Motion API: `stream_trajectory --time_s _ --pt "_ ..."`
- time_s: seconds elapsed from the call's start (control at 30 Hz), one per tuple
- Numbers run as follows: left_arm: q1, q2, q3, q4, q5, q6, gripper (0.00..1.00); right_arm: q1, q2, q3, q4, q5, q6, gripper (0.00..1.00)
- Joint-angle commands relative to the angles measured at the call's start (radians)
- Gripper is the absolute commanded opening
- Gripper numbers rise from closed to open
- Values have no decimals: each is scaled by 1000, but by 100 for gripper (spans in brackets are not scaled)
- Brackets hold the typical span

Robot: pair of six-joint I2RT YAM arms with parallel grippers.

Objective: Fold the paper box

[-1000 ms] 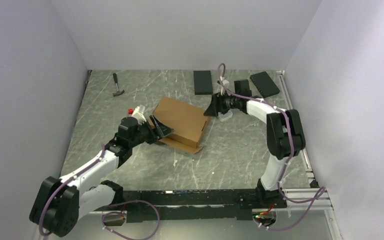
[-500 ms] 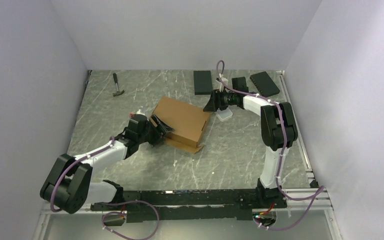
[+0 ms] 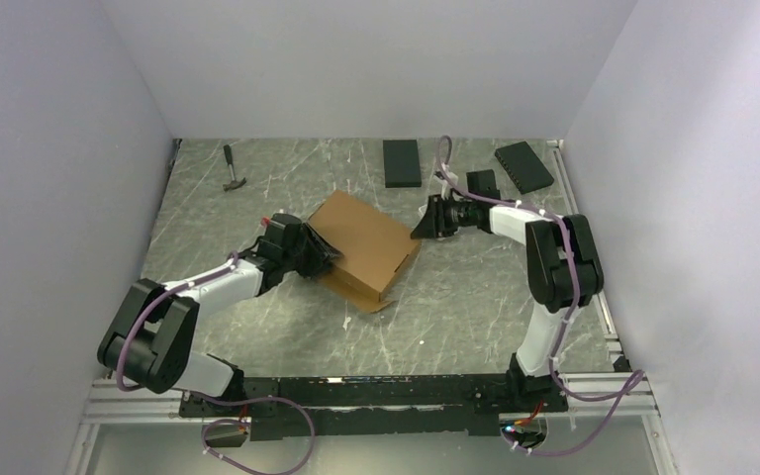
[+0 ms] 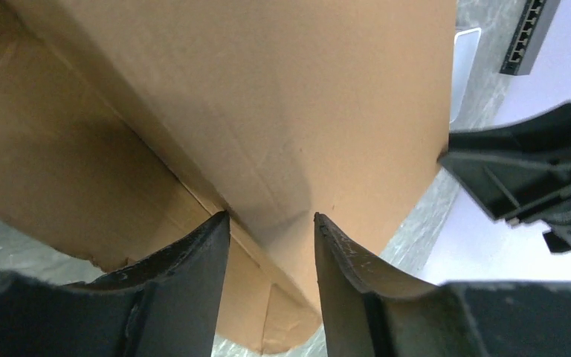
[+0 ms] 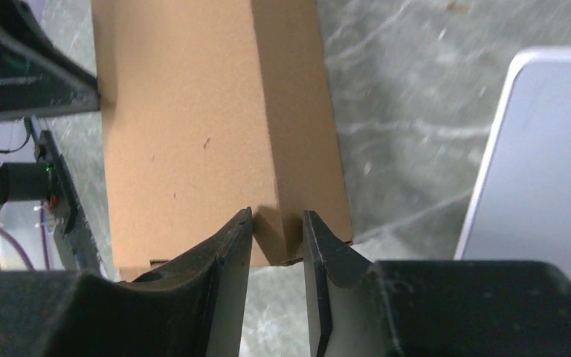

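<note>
The paper box (image 3: 364,244), brown cardboard with its lid down, lies in the middle of the table with a flap sticking out at its near edge. My left gripper (image 3: 321,255) is low against the box's left side. In the left wrist view the left gripper (image 4: 270,217) is open, and the box (image 4: 268,97) fills the view just past the fingertips. My right gripper (image 3: 424,224) is at the box's right corner. In the right wrist view the right gripper (image 5: 277,213) is narrowly open, with the corner of the box (image 5: 193,134) at its fingertips.
A hammer (image 3: 233,170) lies at the back left. Black slabs (image 3: 402,162) (image 3: 524,165) lie at the back. A translucent white case (image 5: 543,163) sits beneath my right gripper. Walls close three sides.
My left gripper has dropped low and slid in against the box's left side. My right gripper has come down to the box's right corner. The box has turned a little.
</note>
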Motion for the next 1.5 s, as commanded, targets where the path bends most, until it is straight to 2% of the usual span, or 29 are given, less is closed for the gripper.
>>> stream_trajectory --time_s 0.0,0.13,0.3,0.37,0.5,0.63,0.73,0.8,0.87,1.03,1.2,1.33,1.47 --pt "-3 31 70 -38 -21 52 50 6 -112 -148 -45 -27 -13 32" --pt "3 85 136 -70 9 145 50 5 -212 -240 -66 -31 -18 32" --pt "19 111 252 -231 30 368 53 -5 -343 -334 -88 8 -56 36" --pt "19 69 257 -258 23 476 55 -31 -416 -342 -93 34 -74 41" --pt "19 -127 184 -267 36 610 63 -74 -545 -327 -116 38 -155 54" --pt "19 -325 110 -292 147 702 74 -76 -651 -295 -213 -6 -382 62" --pt "2 -404 36 -231 303 702 75 -70 -689 -285 -309 -114 -574 72" --pt "-78 -434 6 -193 290 697 74 -58 -698 -283 -370 -170 -701 73" --pt "-175 -439 9 -216 209 705 74 -50 -703 -286 -398 -178 -779 74" --pt "-431 -430 68 -373 -108 803 73 -52 -703 -283 -438 -170 -813 74" --pt "-645 -315 154 -501 -361 890 74 -53 -702 -281 -438 -159 -808 74" --pt "-757 -150 237 -606 -524 908 74 -54 -702 -282 -439 -162 -808 74" --pt "-798 29 298 -661 -688 956 73 -53 -694 -279 -446 -165 -810 74"
